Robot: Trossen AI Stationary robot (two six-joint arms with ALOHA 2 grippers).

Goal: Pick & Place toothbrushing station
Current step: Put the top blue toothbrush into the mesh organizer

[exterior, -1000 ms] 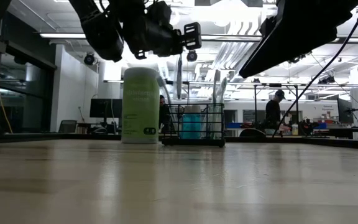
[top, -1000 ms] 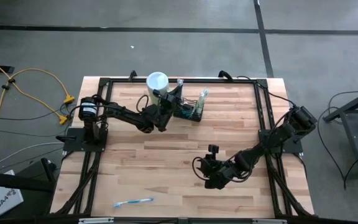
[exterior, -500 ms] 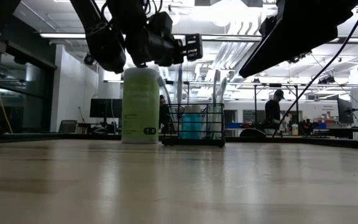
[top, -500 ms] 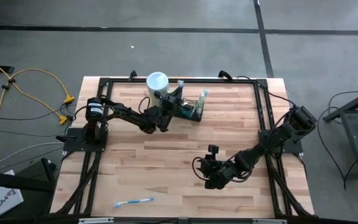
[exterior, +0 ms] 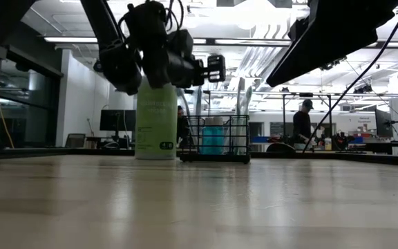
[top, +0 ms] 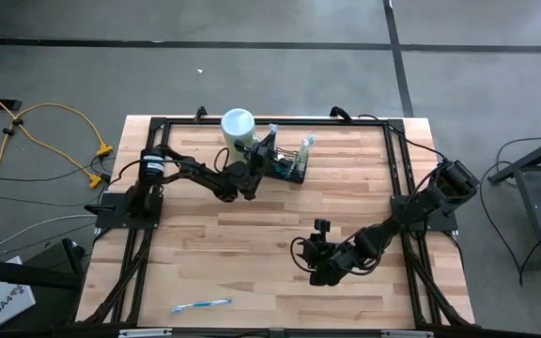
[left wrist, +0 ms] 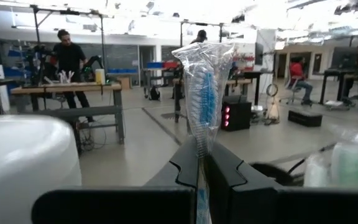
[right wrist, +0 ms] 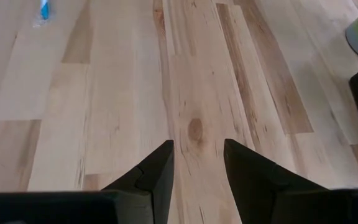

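Left gripper (left wrist: 202, 163) clenched on a wrapped toothbrush (left wrist: 205, 93) above the mesh caddy (top: 289, 167), upper centre — lower it straight into a compartment. Right gripper (right wrist: 197, 163) released, idle.

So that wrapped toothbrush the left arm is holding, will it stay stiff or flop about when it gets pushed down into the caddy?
Probably stiff along its length: the wrapped toothbrush stands upright, pinched between the left gripper jaws. The clear wrapper looks crinkly and loose at the top, so it may snag on the black wire-mesh caddy. It seems light and unlikely to slip.
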